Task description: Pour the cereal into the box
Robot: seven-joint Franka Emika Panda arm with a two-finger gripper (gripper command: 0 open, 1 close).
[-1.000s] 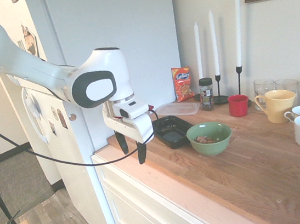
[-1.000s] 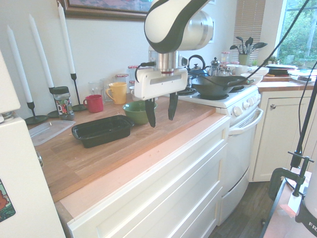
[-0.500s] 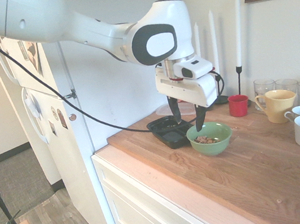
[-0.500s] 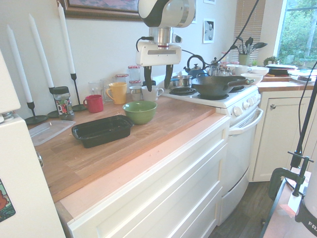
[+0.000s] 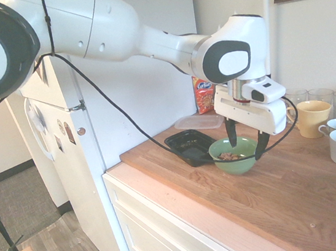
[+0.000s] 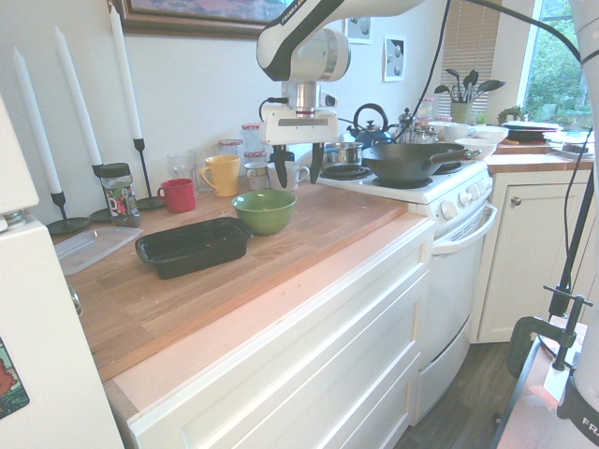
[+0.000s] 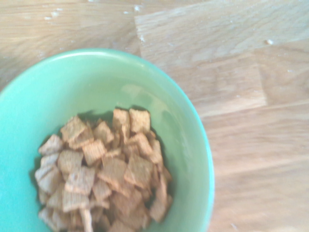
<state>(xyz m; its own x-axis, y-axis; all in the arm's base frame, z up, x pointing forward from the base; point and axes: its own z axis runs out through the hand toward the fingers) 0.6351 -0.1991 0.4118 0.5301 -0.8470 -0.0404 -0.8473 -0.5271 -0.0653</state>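
The cereal (image 7: 104,174) sits in a little brown heap at the bottom of the green bowl (image 5: 235,154). The bowl stands on the wooden counter (image 5: 288,190). The box (image 5: 189,145) is black and flat, and it sits just beside the bowl, on the side nearer the fridge (image 5: 118,76).

My gripper (image 5: 247,145) hangs over the bowl and points straight down. My fingers are spread wide apart and hold nothing. In the first outside view one finger shows in front of the bowl's far side and the other by its rim, but I cannot tell if they touch it. My arm reaches out long from the fridge side.

My arm hides the candles and the red cup in that view. Up close I see only part of the bowl; its rim is cut off.
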